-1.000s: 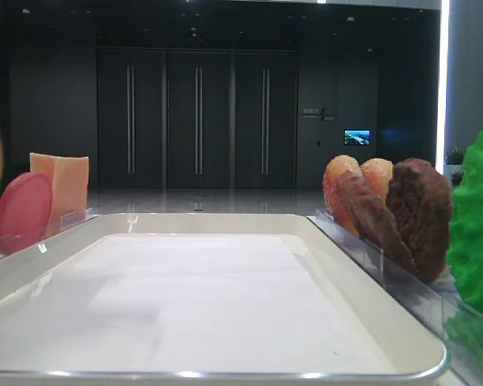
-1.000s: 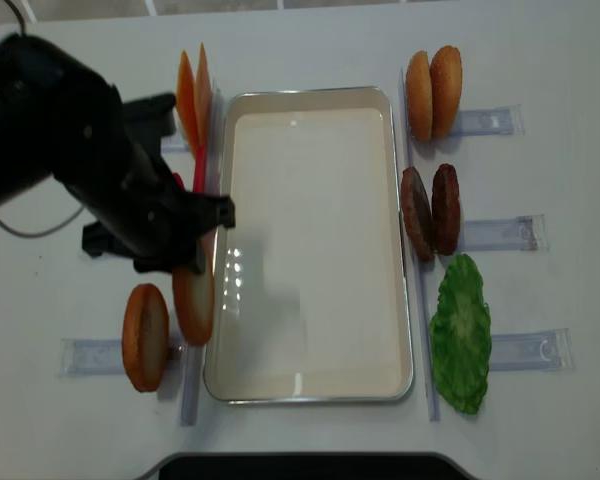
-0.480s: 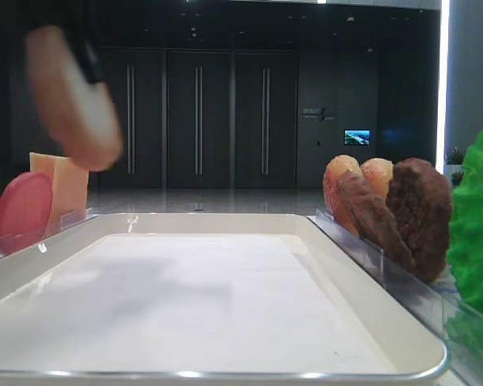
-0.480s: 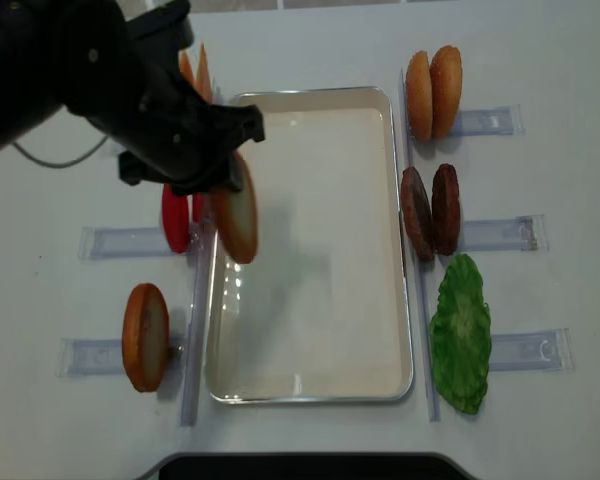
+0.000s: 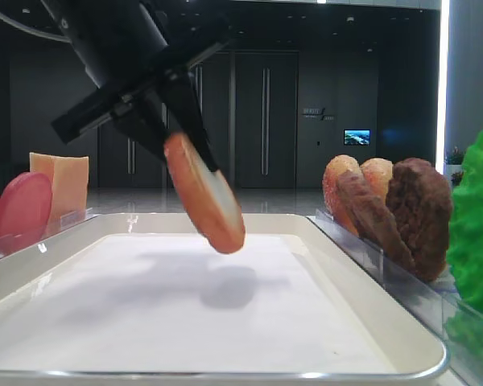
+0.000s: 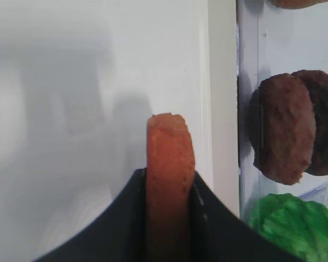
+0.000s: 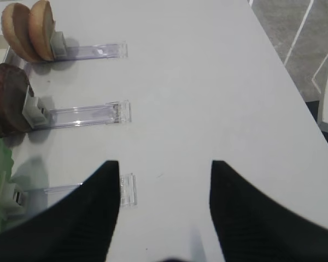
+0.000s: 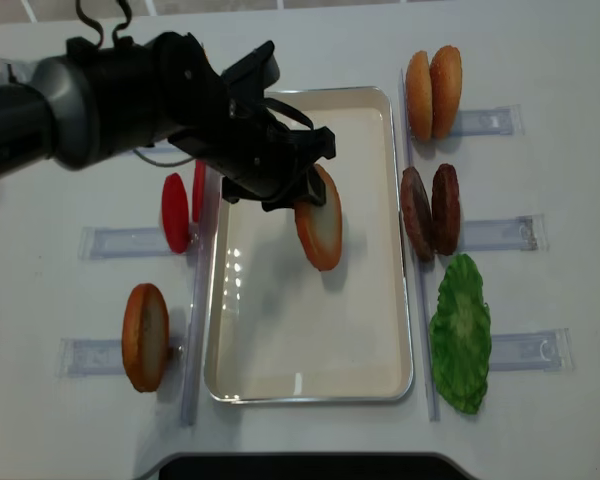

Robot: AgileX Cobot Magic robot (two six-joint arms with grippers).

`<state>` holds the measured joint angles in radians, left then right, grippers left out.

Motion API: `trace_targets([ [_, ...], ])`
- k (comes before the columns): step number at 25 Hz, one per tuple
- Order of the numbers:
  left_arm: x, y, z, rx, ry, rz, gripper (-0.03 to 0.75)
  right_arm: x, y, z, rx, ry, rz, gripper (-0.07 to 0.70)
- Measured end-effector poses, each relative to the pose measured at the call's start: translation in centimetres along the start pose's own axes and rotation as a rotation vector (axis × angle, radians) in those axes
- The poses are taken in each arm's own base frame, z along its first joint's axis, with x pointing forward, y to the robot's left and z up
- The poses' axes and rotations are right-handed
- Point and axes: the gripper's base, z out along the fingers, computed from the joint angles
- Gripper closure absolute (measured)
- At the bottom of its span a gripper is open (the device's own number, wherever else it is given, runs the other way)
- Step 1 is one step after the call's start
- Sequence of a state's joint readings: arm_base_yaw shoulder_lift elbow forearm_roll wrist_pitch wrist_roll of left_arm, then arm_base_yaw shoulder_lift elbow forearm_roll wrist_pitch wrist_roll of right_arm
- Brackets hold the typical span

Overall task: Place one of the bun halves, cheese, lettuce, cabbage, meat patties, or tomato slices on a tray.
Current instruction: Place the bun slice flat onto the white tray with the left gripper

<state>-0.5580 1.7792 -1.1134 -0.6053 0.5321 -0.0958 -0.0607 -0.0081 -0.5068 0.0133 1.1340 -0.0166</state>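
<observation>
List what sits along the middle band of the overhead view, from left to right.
tomato slices → left rim of the tray → bun half held in the left pincer → meat patties → clear rack

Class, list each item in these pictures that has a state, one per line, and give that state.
Left gripper: shut on bun half.
Bun half: held tilted above the tray, not touching it.
Tray: nothing lying on its liner.
Right gripper: open, holding nothing.
Meat patties: standing on edge in their rack.
Lettuce: in its rack.
</observation>
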Motion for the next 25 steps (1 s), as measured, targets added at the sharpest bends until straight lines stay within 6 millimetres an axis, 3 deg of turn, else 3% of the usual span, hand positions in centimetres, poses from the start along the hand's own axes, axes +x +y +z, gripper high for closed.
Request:
trace_targets([
  [13, -0.2, 0.9, 2.5, -0.015, -0.005, 0.033, 0.578, 0.0, 0.0, 0.0, -0.001, 0.000, 0.000, 0.273],
  [19, -0.2, 1.0, 2.6, -0.017, -0.002, 0.037, 0.578, 0.0, 0.0, 0.0, -0.001, 0.000, 0.000, 0.273],
  [25, 0.1, 1.2, 2.6, -0.035, 0.036, 0.071, 0.465, 0.0, 0.0, 0.0, -0.001, 0.000, 0.000, 0.273],
])
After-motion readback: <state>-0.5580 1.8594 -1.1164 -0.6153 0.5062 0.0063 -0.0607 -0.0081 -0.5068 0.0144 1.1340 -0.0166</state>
